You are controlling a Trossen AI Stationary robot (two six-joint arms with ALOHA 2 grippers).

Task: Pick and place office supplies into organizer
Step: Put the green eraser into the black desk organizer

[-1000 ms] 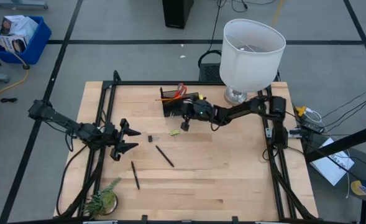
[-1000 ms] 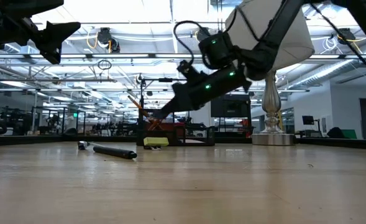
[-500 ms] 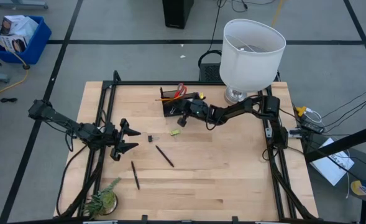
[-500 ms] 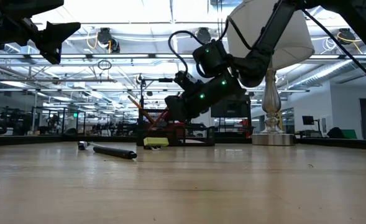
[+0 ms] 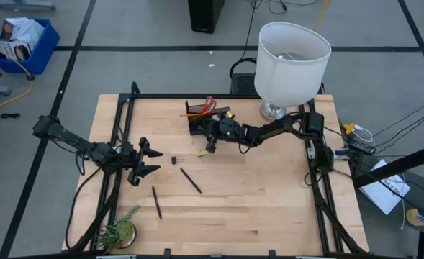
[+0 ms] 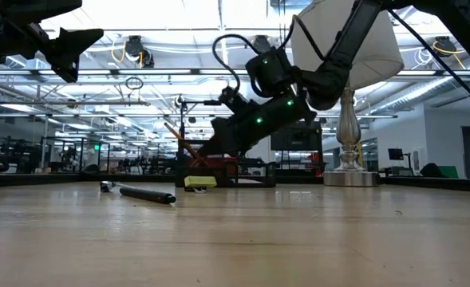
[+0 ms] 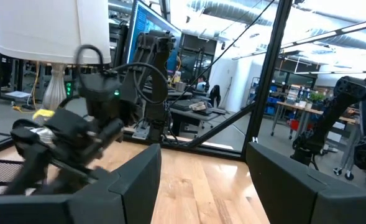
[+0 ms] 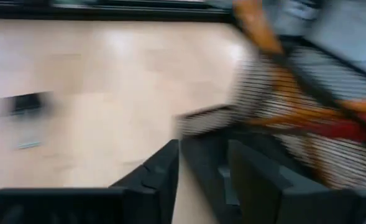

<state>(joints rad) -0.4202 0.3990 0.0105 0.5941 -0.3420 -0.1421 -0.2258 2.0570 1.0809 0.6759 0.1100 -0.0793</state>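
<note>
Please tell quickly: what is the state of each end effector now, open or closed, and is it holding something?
Left end effector: open, holding nothing, raised over the table's left side.
Right end effector: at the organizer; partly open; whether opening or closing cannot be told.

A grey floor (image 5: 147, 29) crossed by dark tape lines surrounds the wooden table (image 5: 255, 194). At upper left sits a blue bin (image 5: 35, 43) holding packages; at top centre, a black box (image 5: 206, 14) stands. A white-shaded lamp (image 5: 292, 54) rises at the table's upper right. Cables (image 5: 402, 122) trail at right. In the low view, ceiling lights (image 6: 179, 16) glow above workshop benches.
</note>
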